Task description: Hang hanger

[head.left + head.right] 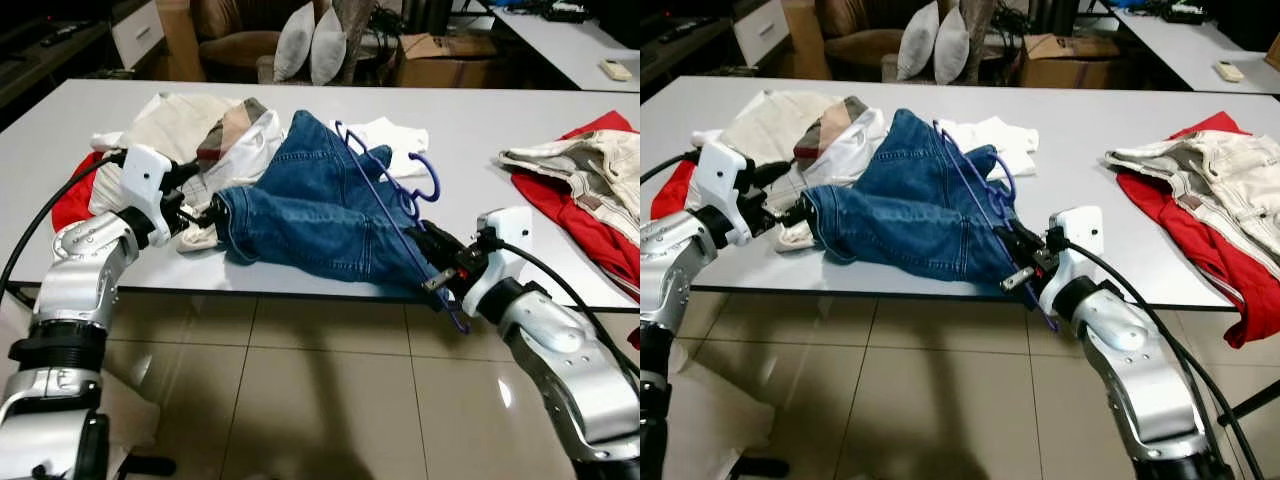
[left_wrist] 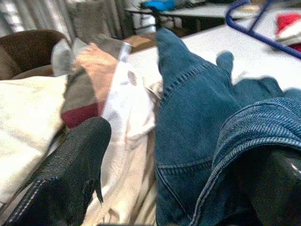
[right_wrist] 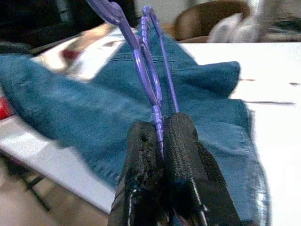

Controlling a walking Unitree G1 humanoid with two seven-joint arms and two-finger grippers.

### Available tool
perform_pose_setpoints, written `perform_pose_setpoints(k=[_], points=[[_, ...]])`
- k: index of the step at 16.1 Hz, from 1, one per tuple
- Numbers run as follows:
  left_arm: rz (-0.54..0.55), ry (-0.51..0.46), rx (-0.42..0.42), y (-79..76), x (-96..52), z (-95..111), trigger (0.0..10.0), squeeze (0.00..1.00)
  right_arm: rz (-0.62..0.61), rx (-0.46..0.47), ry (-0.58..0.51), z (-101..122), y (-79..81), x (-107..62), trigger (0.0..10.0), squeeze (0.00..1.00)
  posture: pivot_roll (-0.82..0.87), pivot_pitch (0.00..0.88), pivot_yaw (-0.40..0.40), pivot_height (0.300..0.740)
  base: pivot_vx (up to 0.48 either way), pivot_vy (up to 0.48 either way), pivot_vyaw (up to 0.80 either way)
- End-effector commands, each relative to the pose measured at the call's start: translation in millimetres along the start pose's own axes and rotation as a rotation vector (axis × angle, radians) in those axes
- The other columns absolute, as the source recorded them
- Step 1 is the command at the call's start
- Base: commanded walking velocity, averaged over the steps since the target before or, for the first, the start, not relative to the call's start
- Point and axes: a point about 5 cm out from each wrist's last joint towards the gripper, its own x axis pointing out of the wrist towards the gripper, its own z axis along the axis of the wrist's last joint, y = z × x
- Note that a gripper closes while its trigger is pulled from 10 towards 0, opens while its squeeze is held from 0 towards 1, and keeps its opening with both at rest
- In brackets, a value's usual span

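A purple plastic hanger lies across a pair of blue jeans heaped near the front edge of a white table. The right gripper has its two black fingers pressed together on one shoulder of the hanger, right at the table's front edge. From that pinch the hanger's long axis runs up and away over the denim toward the middle of the table, where its hook curls just past the jeans, beside a white garment. The right arm is plainly the nearer one and already holds the hanger.

At the jeans' other end, the left gripper sits at the cuff of a trouser leg; the wrist view shows its fingers spread, with folded denim lying against one of them, so it appears parted around the cuff rather than clamped.

The hanger is thin, with slim purple rods, one of which runs between the fingers at the grip, and lies wholly above the jeans. Judged from this, it can be lifted straight up.

Beyond the jeans, a cream and plaid pile lies on the table, and red and beige clothing lies well apart toward the far right edge.
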Motion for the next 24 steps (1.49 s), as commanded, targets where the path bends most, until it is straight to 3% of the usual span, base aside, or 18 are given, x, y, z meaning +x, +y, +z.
perform_pose_setpoints(k=[1,2,3,4,6,7,8,9,10,12,13,16,18,20,23,24], points=[[0.07,-0.087,-0.083,9.6,-1.6,13,10.0,0.0,0.074,-0.014,-0.051,11,4.6,-4.0,10.0,0.0,-0.09,0.0,0.036,0.74,0.0,0.0,0.0],[0.103,-0.139,-0.138,13.5,-1.6,20,10.0,0.0,0.073,-0.014,-0.051,11,2.9,-5.0,10.0,0.0,-0.09,0.0,0.024,0.74,0.0,0.0,0.0],[0.134,-0.244,-0.251,21.5,-2.5,33,10.0,0.0,0.057,-0.012,-0.05,11,-4.4,-5.6,10.0,0.0,-0.09,0.0,0.021,0.74,0.0,0.0,0.0],[0.103,-0.328,-0.327,23.4,-3.3,45,10.0,0.0,0.022,-0.018,-0.043,9,-13.7,-5.7,10.0,0.0,-0.09,0.0,0.019,0.74,0.0,0.0,0.0],[-0.011,-0.097,0.004,15.4,-4.3,37,10.0,0.0,-0.028,-0.041,-0.004,3,-26.0,-6.4,10.0,0.0,-0.08,0.0,0.016,0.74,0.0,0.0,0.0],[-0.148,0.116,0.22,9.5,-10.7,17,10.0,0.0,-0.032,-0.041,0.012,0,-28.1,-7.0,10.0,0.0,-0.08,0.0,0.017,0.74,0.0,0.0,0.0],[-0.224,0.218,0.27,8.4,-16.4,7,10.0,0.0,-0.019,-0.042,0.018,-2,-26.1,-7.0,10.0,0.0,-0.09,0.0,0.019,0.74,0.0,0.0,0.0],[-0.273,0.236,0.262,6.3,-17.9,5,10.0,0.58,-0.013,-0.046,0.024,-4,-23.4,-5.6,10.0,0.0,-0.09,0.0,0.022,0.74,0.0,0.0,0.0],[-0.324,0.244,0.271,1.6,-16.8,5,10.0,1.0,-0.007,-0.051,0.026,-6,-20.9,-3.7,10.0,0.0,-0.1,0.0,0.024,0.74,0.0,0.0,0.0],[-0.437,0.334,0.392,-11.2,-17.5,-4,10.0,1.0,-0.005,-0.043,0.014,-6,-19.5,-0.6,10.0,0.0,-0.09,0.0,0.021,0.74,0.0,0.0,0.0],[-0.436,0.437,0.494,-3.0,-25.0,-9,10.0,1.0,0.005,-0.048,0.008,-5,-18.3,2.3,10.0,0.0,-0.08,0.0,0.02,0.74,0.0,0.0,0.0],[-0.425,0.57,0.543,17.7,-44.7,-11,10.0,1.0,0.008,-0.054,0.003,-5,-18.5,4.6,10.0,0.0,-0.07,0.0,0.02,0.74,0.0,0.0,0.0],[-0.411,0.603,0.501,31.7,-60.1,-7,10.0,1.0,0.002,-0.054,-0.001,-6,-20.4,5.1,10.0,0.0,-0.06,0.0,0.02,0.74,0.0,0.0,0.0],[-0.379,0.586,0.448,43.8,-71.7,1,10.0,1.0,-0.011,-0.057,-0.003,-6,-24.1,3.5,10.0,0.0,-0.06,0.0,0.021,0.74,0.0,0.0,0.0],[-0.321,0.399,0.339,53.1,-72.1,22,10.0,1.0,-0.03,-0.063,-0.005,-6,-29.4,0.3,10.0,0.0,-0.06,0.0,0.021,0.74,0.0,0.0,0.0],[-0.306,0.247,0.266,53.8,-65.3,38,10.0,1.0,-0.042,-0.065,-0.007,-6,-31.7,-1.1,10.0,0.0,-0.06,0.0,0.022,0.74,0.0,0.0,0.0]])
